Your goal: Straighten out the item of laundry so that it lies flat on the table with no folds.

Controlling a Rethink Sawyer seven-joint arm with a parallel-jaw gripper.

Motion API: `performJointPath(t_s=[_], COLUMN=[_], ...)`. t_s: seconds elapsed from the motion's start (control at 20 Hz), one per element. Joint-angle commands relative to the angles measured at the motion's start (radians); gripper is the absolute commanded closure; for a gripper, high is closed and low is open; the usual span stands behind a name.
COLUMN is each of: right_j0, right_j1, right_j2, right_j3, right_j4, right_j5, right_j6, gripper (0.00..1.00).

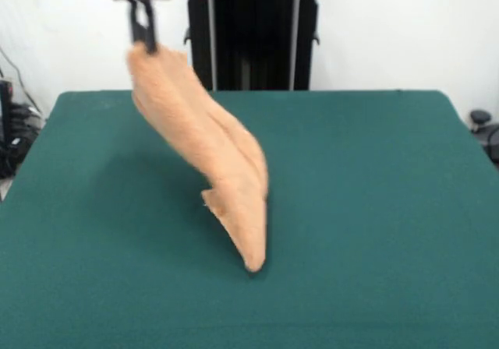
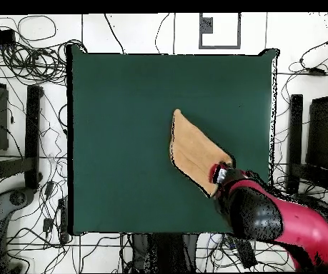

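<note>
Towel: a small orange-tan terry cloth (image 1: 210, 154) is held up by the middle of one short end and hangs in a long, folded drape, slanting down across the middle of the table.
Gripper: the black two-fingered gripper (image 1: 142, 39) on the red and black arm (image 2: 281, 221) is seen pinched tight on that top end, high above the surface.
Contact: only the lowest tip of the towel appears to be touching the large dark green felt-covered table (image 1: 374, 209); the rest is carried in the air.
From above: the cloth (image 2: 191, 151) is seen as a fairly broad, slanted four-sided panel, mostly smooth.
Step in hand: the lift-and-drag stage is judged to be under way, with flattening not yet achieved.
Next move: a low sweep away from the trailing tip is called for, so the cloth is laid out behind the grip and the lengthwise fold is given a chance to open.
Risk: if released from this height, the towel is likely to be dropped in a heap.
</note>
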Motion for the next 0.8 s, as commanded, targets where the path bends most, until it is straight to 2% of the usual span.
performJointPath(t_s=[0.05, 0.25, 0.5, 0.65, 0.8], right_j0=[-0.071, -0.066, 0.017, 0.074, 0.133], right_j1=[-0.151, -0.224, -0.337, -0.357, -0.337], right_j2=[0.087, 0.086, 0.027, 0.001, -0.019], right_j3=[0.056, 0.063, 0.059, 0.065, 0.059], right_j4=[0.062, 0.083, 0.091, 0.070, 0.045], right_j5=[0.207, 0.254, 0.316, 0.311, 0.315], right_j6=[-0.164, -0.161, -0.091, -0.015, 0.069], gripper=[1.00, 1.00, 1.00, 1.00, 1.00])
